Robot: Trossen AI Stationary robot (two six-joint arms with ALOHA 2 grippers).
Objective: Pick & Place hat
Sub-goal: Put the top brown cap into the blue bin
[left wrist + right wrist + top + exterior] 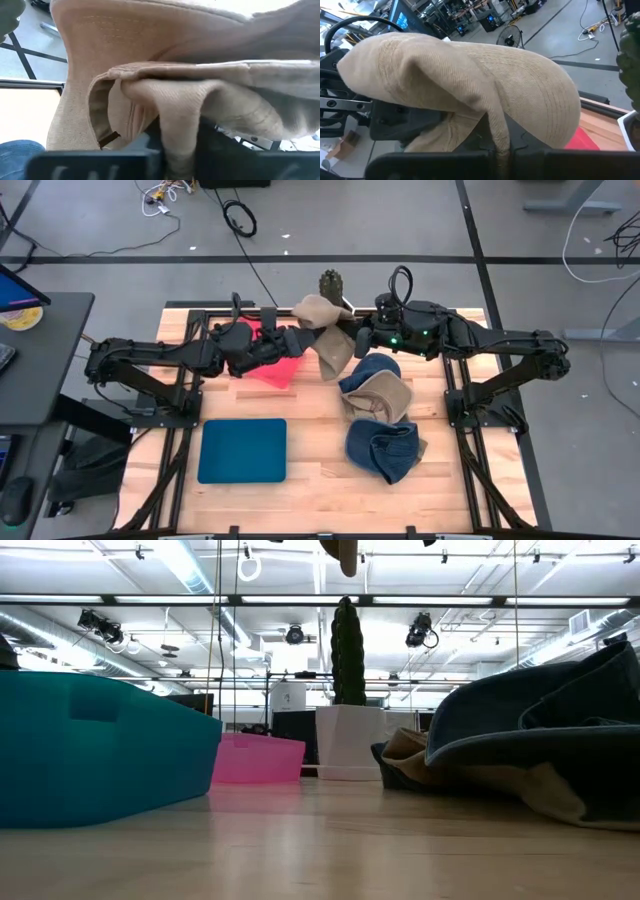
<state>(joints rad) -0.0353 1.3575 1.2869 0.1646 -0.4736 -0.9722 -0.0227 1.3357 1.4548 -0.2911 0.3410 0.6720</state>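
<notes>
Nearest you on the desk (320, 490) lie the teal tray (242, 450) and a denim hat (383, 450), with a second denim-and-tan hat (375, 388) behind. Beyond them, the tan hat (325, 330) hangs in the air between both arms: left pincer (292, 343) and right pincer (352, 340) each appear closed on its cloth, though folds hide the fingertips. It's light, limp, prone to sagging; hold the stiffer brim. Pink bin (280, 358) lies below, the cactus pot (331, 284) crowds the far edge.
</notes>
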